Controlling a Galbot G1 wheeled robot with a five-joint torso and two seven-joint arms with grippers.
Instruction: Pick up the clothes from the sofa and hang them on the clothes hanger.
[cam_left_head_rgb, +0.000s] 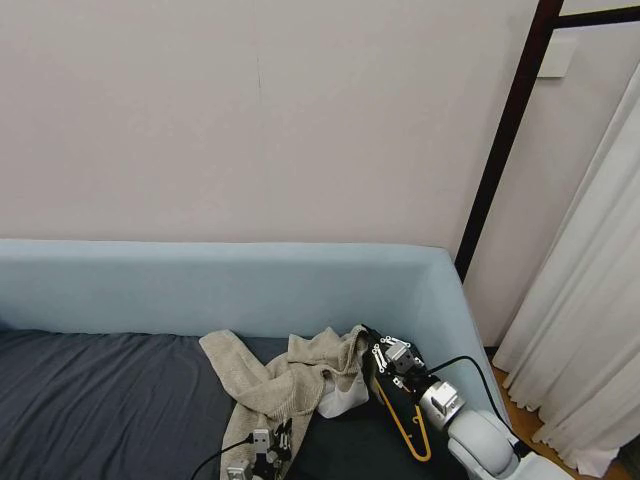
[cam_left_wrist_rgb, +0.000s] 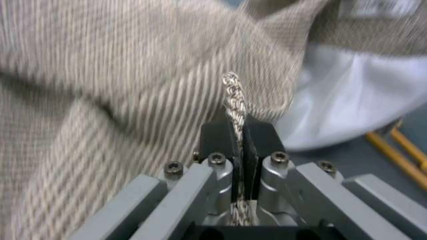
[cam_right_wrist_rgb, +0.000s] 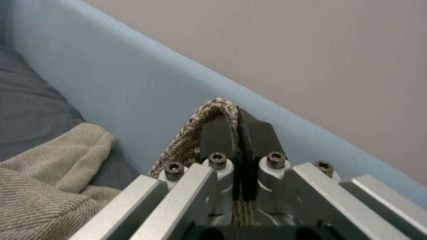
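Left gripper (cam_left_wrist_rgb: 239, 134): nearest the robot, low over the dark blue seat cushion (cam_left_head_rgb: 100, 400); jaws pressed together on a thin raised fold of knit, which stands up between the pads.
Garment: beige ribbed knit sweater (cam_left_head_rgb: 270, 385), lying crumpled on the seat towards the sofa's right end, with a white lining (cam_left_head_rgb: 340, 402) showing under its far edge.
Handling (a judgement): light, soft and limp. It will sag and stretch between two holds, and the loose weave may slide out of a shallow pinch. The thicker rolled hems or the neckline give the firmer purchase.
Hanger: yellow-orange clothes hanger (cam_left_head_rgb: 408, 428), flat on the seat just beside the right arm and not yet in the garment.
Right gripper (cam_right_wrist_rgb: 237, 131): at the sweater's far right edge, near the armrest; jaws closed tight on a doubled ribbed hem that loops over the fingertips.
Sofa: light blue sofa (cam_left_head_rgb: 200, 290), its backrest running behind both grips.
Background: black upright pole (cam_left_head_rgb: 500, 140) against the wall and a white curtain (cam_left_head_rgb: 590, 330), well apart from the garment.
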